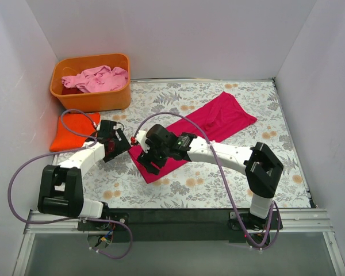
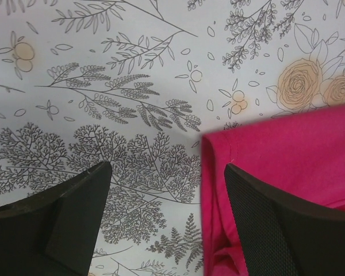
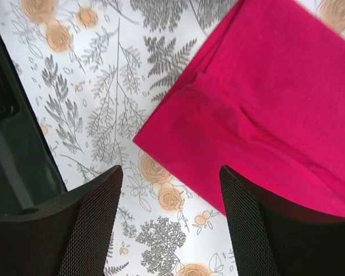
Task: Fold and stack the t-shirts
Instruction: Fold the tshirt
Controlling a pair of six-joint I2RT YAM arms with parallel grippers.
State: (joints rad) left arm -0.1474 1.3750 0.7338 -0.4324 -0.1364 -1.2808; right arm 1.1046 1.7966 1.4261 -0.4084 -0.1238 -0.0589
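- left gripper point(image 1: 119, 145) point(image 2: 167, 172): jaws spread wide, nothing btwn them. sits left of centre in top view, just beside the lower-left end of the magenta-red tee point(image 1: 215, 118).
- left wrist view: left-of-frame finger is over bare floral table cover point(image 2: 132, 86), right-of-frame finger is over the edge of the magenta-red tee point(image 2: 287, 155). can't tell if it touches the cloth.
- right gripper point(image 1: 146, 161) point(image 3: 169, 172): jaws also apart and empty. at centre of top view, over the tee's lower-left end.
- right wrist view: magenta-red tee point(image 3: 264, 103) fills upper right of frame, w/ one corner pointing down-left toward the gap btwn the fingers. a fold ridge runs across the cloth.
- magenta-red tee overall: folded into a long strip, lying flat on the table cover point(image 1: 247, 172), running diagonally from frame centre to upper right in top view.
- orange tee point(image 1: 72, 132): folded flat, at left edge of top view, just below the orange tub point(image 1: 98, 100).
- orange tub is upper left. pale pink tee point(image 1: 98, 77) lies crumpled inside on top, and dark red tee point(image 1: 71, 90) peeks out under it on the left side.
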